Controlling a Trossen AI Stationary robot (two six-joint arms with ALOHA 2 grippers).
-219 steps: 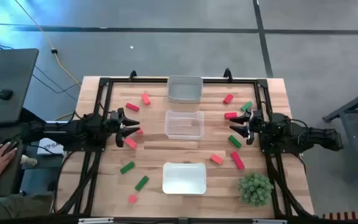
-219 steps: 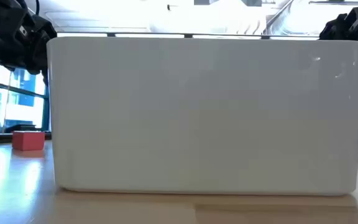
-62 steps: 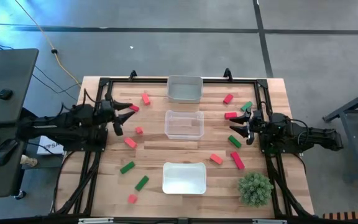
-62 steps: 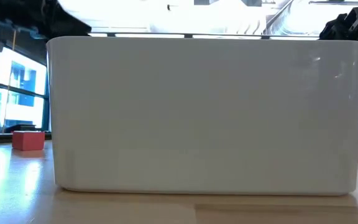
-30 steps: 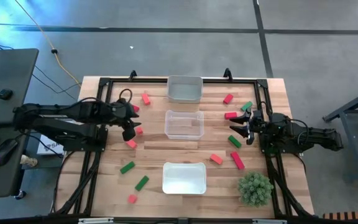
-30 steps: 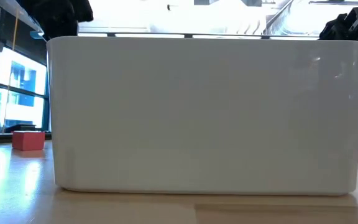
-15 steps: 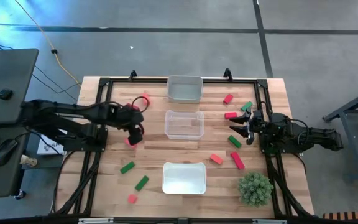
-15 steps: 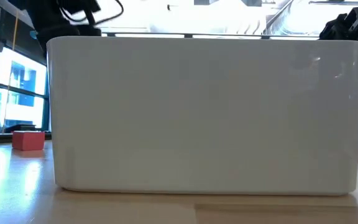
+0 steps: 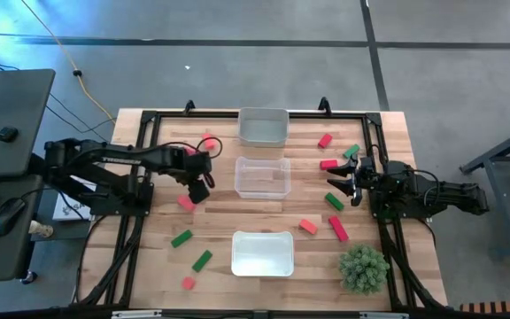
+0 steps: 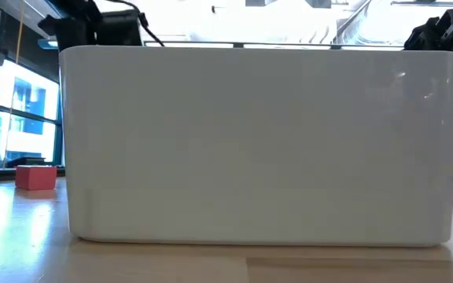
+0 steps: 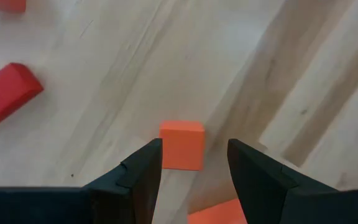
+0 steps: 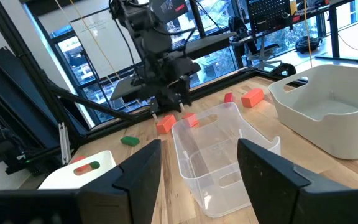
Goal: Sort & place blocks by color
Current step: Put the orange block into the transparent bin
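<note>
Target block: a small orange-red block (image 11: 182,145) lies flat on the wooden surface (image 9: 220,221), just to the left of the middle clear tray (image 9: 262,177).
Handling: it looks stiff, light and square-edged, so a pinch across two opposite flat sides should hold; the smooth faces may slip if caught off-centre.
Left tool: the left tool (image 11: 191,165) hangs over that block, fingers spread wider than it, one to each side, holding nothing; whether the tips touch the surface is hard to tell.
Neighbours: a crimson-pink block (image 11: 5,93) lies near, another orange-red piece just beside.
Right tool: the right tool (image 9: 351,180) waits at the right side, fingers apart and empty, near a green block (image 9: 335,201).
</note>
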